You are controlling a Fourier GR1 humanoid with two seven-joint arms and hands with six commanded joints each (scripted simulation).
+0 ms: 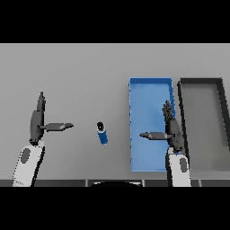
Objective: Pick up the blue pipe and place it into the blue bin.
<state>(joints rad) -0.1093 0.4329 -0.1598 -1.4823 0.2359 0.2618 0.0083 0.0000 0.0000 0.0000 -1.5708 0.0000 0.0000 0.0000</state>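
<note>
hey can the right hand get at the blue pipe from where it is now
Probably yes. The right hand hovers open over the blue bin, and the blue pipe lies on bare table just left of the bin, with nothing between them.

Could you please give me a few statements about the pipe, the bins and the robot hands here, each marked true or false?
1. The blue pipe lies on the grey table, outside both bins. True.
2. The right robot hand is holding the pipe. False: it hangs open over the blue bin's right side and holds nothing.
3. The blue bin stands directly left of a dark bin. True.
4. The left robot hand is curled round the pipe. False: it is open, left of the pipe and apart from it.
5. The pipe lies to the right of the blue bin. False: it lies to the bin's left, between the two hands.
</note>
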